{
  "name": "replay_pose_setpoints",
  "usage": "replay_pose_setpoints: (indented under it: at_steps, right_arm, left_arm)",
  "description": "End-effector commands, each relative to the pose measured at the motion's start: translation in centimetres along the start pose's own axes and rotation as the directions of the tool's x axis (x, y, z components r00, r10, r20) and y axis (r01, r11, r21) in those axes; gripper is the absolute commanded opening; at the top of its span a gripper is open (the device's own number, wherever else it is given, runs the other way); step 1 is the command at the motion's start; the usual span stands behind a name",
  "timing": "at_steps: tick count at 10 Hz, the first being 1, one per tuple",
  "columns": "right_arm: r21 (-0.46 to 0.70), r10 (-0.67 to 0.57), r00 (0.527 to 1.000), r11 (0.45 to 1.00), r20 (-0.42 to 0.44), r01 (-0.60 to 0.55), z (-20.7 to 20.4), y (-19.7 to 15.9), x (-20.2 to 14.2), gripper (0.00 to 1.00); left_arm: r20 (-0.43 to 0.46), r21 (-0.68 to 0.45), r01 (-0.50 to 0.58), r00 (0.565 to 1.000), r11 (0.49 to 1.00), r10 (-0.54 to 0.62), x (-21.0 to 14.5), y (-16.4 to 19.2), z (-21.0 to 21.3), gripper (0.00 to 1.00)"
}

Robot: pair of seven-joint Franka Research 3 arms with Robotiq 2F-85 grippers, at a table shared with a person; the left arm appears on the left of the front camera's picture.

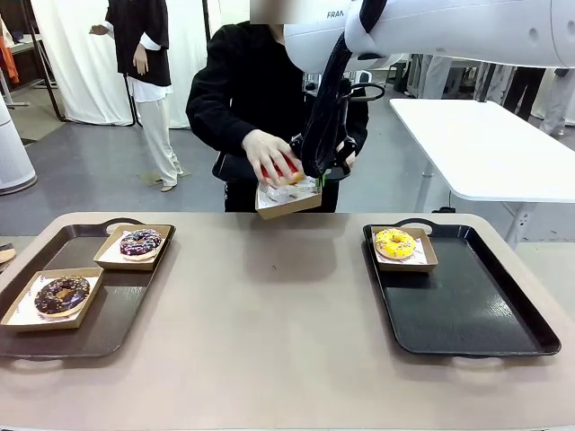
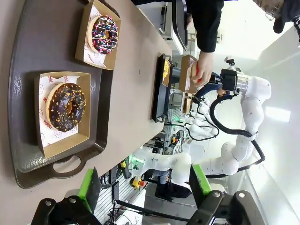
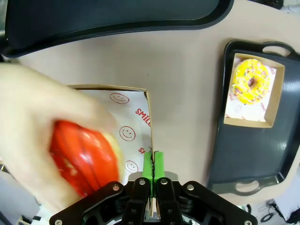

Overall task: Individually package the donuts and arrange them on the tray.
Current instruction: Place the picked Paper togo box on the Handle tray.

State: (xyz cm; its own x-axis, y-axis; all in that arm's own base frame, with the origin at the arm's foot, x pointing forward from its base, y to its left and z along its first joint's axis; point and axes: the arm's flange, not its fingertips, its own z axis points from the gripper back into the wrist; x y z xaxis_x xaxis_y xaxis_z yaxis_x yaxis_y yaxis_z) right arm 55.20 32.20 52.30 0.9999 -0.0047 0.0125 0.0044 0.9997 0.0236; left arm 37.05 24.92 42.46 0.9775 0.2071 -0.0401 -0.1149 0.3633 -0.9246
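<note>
My right gripper (image 1: 321,183) is shut on the rim of a paper-lined cardboard box (image 1: 287,201), held in the air over the table's far edge. A person's hand (image 1: 268,154) lowers the glossy red donut (image 1: 286,170) into it. In the right wrist view the gripper (image 3: 153,161) pinches the box wall (image 3: 149,123), with the red donut (image 3: 84,157) under the blurred hand. The yellow donut (image 1: 394,243) sits boxed on the right tray (image 1: 467,314). The chocolate donut (image 2: 66,106) and the sprinkled dark donut (image 2: 104,34) lie boxed on the left tray (image 2: 28,56). My left gripper (image 2: 143,187) is open, out of the front view.
The left tray (image 1: 121,314) holds its two boxes at its far and left parts. The yellow donut's box (image 3: 253,89) fills the far left corner of the right tray. Bare table (image 1: 269,314) lies between the trays. A white table (image 1: 485,144) stands behind right.
</note>
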Motion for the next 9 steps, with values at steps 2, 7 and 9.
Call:
replay_pose_setpoints:
  at_steps: [2,7,9]
  right_arm:
    - [0.007,-0.011,1.0,1.0,-0.006,0.011,0.12,-0.16,-0.27,0.0]
    - [0.007,-0.011,1.0,1.0,-0.006,0.011,0.12,-0.16,-0.27,0.0]
    - [0.007,-0.011,1.0,1.0,-0.006,0.011,0.12,-0.16,-0.27,0.0]
  left_arm:
    - [0.004,-0.001,-0.008,1.0,1.0,0.008,-0.08,-0.14,0.17,1.0]
    - [0.004,-0.001,-0.008,1.0,1.0,0.008,-0.08,-0.14,0.17,1.0]
    - [0.004,-0.001,-0.008,1.0,1.0,0.008,-0.08,-0.14,0.17,1.0]
